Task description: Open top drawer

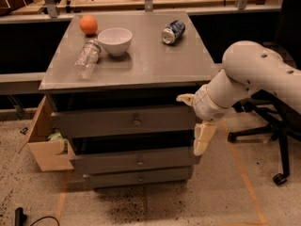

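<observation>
The top drawer (108, 121) is the wide grey front just under the cabinet top, with a small round metal knob (136, 122) at its centre. A dark gap shows above the front. None of its inside shows. My gripper (195, 119) is at the right end of this drawer front, well to the right of the knob. Its two cream fingers (204, 138) are spread apart, one pointing left by the drawer's upper corner, one hanging down. It holds nothing.
Two narrower grey drawers (136, 163) sit below. On the cabinet top (150, 60) are an orange (88, 24), a white bowl (114, 40), a lying plastic bottle (87, 58) and a can (173, 32). A cardboard box (44, 140) stands left, an office chair (268, 126) right.
</observation>
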